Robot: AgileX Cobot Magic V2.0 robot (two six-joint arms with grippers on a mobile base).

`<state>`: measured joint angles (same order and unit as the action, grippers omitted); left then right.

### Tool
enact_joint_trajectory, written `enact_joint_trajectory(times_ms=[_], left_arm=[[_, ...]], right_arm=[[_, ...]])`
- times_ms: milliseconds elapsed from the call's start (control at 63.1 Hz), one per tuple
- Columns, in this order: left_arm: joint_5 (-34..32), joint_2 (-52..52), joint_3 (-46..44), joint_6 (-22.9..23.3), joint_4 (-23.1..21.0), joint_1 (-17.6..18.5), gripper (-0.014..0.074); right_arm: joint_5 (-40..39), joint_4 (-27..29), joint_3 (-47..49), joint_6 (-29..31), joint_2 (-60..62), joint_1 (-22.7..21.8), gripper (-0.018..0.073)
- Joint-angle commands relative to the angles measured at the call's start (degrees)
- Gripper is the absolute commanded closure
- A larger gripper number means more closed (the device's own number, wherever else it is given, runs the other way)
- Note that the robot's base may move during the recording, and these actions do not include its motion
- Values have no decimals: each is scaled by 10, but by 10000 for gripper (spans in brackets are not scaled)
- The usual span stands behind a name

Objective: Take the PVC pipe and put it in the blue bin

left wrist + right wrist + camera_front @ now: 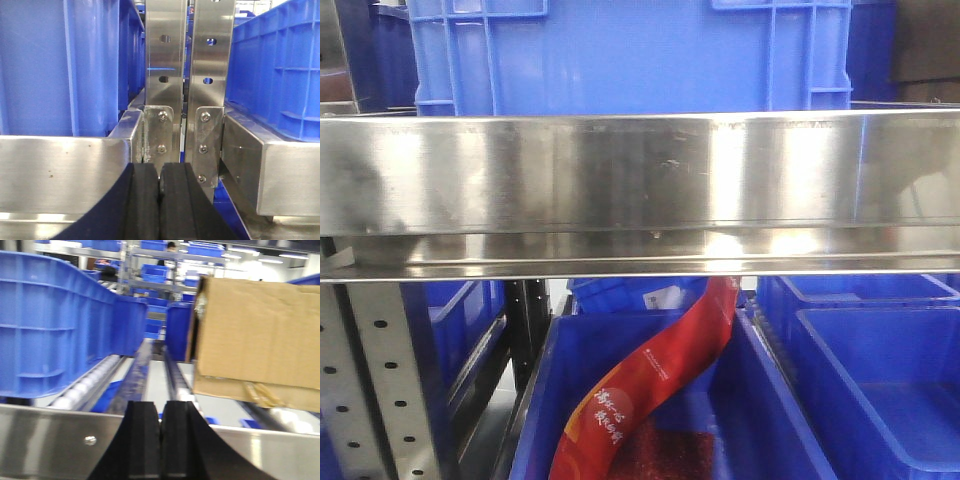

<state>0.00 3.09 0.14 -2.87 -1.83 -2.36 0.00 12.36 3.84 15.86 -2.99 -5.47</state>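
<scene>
No PVC pipe shows in any view. Blue bins show in all views: one large bin (620, 55) on the steel shelf and lower bins (880, 370) below it. My left gripper (160, 180) is shut and empty, facing the steel shelf posts (162, 75) between two blue bins (60, 65). My right gripper (160, 420) is shut and empty, in front of a steel rail, facing a roller lane beside a blue bin (55, 325). Neither gripper shows in the front view.
A steel shelf beam (640, 190) fills the middle of the front view. A lower blue bin (740, 420) holds a red packet (650, 385). A perforated post (370, 390) stands at lower left. A cardboard box (260, 335) sits on the right of the lane.
</scene>
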Motion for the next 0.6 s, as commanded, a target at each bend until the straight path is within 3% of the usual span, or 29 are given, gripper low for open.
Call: enact_joint_trajectory(times_ms=[0,587], left_arm=[[-10,-1,-1,5,-4,-1,707],[-10,-1,-1,5,-4,-1,707]], right_arm=[[-11,-4,-1,-1,23,-16,721],[23,-35,-18,-1,30,-29,721]])
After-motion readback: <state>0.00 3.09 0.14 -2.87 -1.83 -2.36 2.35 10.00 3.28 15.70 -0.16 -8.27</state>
